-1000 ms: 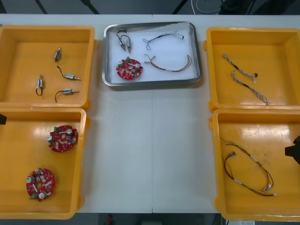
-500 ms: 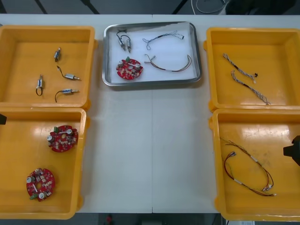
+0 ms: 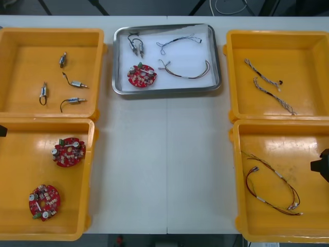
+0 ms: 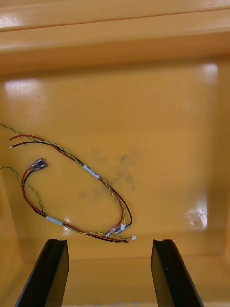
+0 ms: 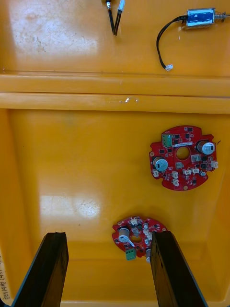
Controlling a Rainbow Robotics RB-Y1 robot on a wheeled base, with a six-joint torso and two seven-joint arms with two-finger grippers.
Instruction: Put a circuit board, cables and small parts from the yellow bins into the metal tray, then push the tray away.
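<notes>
The metal tray lies at the table's far middle, white inside. In it are a red circuit board, small metal parts, a blue and white cable and a red and yellow cable. My right gripper hangs open over the near right bin, above red and yellow cables; its edge shows in the front view. My left gripper stands open over the near left bin, with two circuit boards ahead of its fingers.
Yellow bins flank the tray. The far left bin holds several small metal parts. The near left bin holds two circuit boards. Twisted cables lie in the far right bin. Bare table lies between.
</notes>
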